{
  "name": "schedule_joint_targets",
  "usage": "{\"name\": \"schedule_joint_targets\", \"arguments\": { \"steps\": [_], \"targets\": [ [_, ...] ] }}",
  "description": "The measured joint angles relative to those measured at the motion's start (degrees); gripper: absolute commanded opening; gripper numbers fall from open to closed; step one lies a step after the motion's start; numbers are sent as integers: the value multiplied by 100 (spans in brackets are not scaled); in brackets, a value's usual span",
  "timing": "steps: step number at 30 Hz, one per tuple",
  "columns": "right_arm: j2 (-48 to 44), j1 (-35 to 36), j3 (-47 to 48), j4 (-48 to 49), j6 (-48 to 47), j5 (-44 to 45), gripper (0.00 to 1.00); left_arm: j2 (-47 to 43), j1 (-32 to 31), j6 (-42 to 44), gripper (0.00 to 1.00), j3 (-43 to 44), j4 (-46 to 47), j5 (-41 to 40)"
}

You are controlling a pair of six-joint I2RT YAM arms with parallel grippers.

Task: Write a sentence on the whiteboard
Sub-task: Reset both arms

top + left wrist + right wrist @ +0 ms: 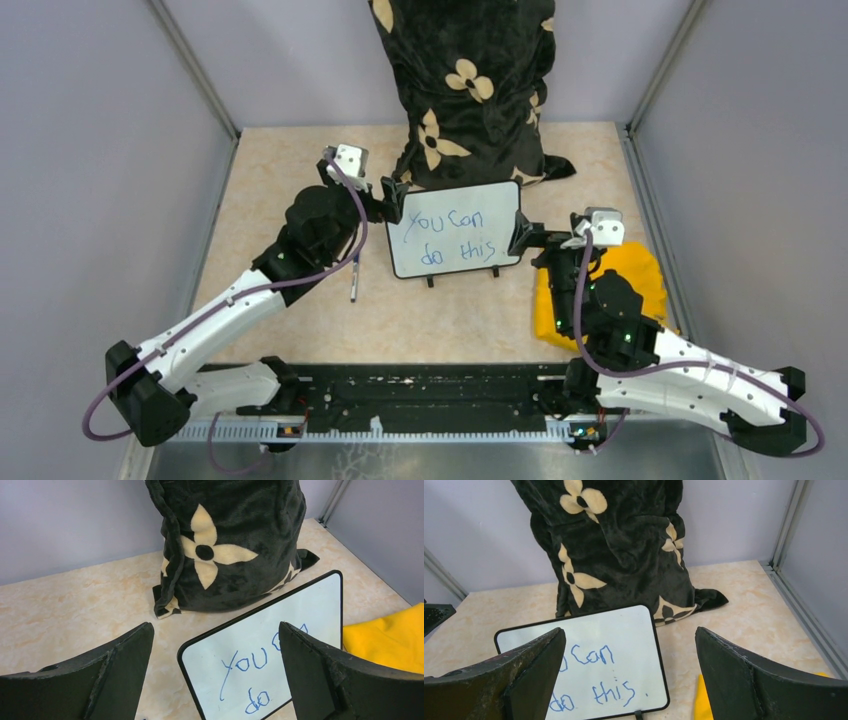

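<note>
With my left gripper [393,203] and right gripper [522,238] spread wide and empty, I judge the mid-frame whiteboard [455,243] light, stiff and tippy, best pinched by its side edges.

- Whiteboard [458,230]: I see a white face, thin black frame, black feet.
- Sentence [462,221]: blue marker.
- Plush fabric [465,80] beyond my left gripper [393,200] and right gripper [522,236]: black, cream flower pattern, black flower centres.
- Cloth [640,280] under my right gripper: bright yellow.
- Table [280,160]: beige, marbled.
- Gripper fingers black; arms [215,320] white and black; cables [577,295] purple.
</note>
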Motion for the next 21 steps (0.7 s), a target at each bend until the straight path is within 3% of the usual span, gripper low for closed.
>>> {"name": "schedule_joint_targets", "arguments": {
  "steps": [21],
  "targets": [
    [763,0,-4,94,146,-291,99,-20,-22,-101,99,-201,197,162]
  ]
}}
